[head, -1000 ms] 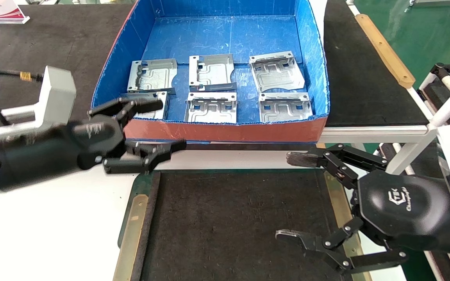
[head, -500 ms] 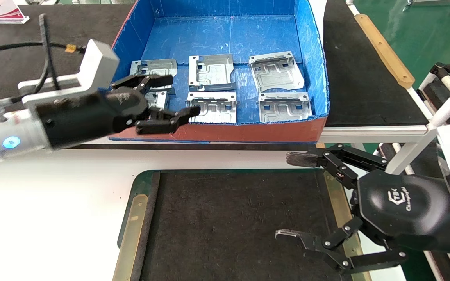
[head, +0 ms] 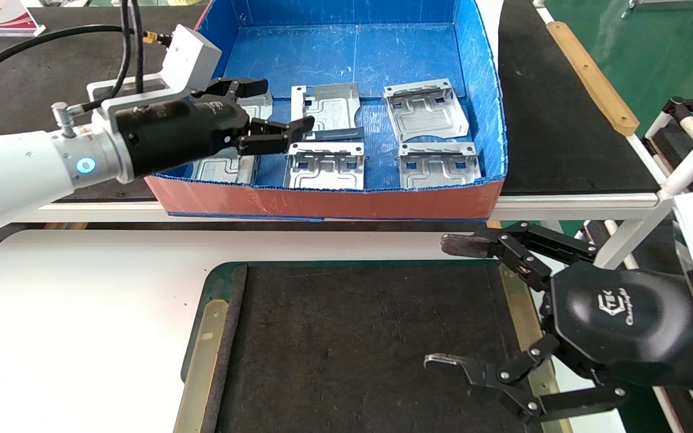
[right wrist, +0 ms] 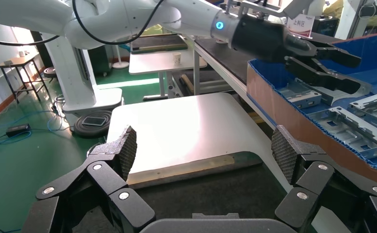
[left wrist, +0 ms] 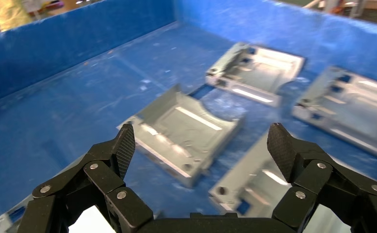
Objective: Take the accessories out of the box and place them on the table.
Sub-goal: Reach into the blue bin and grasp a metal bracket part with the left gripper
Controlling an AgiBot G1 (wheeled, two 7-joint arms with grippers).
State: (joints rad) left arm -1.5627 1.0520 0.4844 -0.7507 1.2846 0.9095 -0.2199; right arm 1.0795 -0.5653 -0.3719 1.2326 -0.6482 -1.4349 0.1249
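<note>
The left gripper (head: 274,111), fingers spread wide and holding nothing, hovers inside the blue box (head: 479,66) above its far-left plate. Six silver plates (head: 324,166) lie in two rows of three. The right gripper (head: 452,304) hangs wide open, empty, over the table (head: 82,313) at the mat's right edge.

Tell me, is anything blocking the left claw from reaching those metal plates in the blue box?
Nothing visible does. The left gripper hangs open inside the box, past its near wall, with the back-middle plate lying uncovered between its fingertips in the wrist view.
</note>
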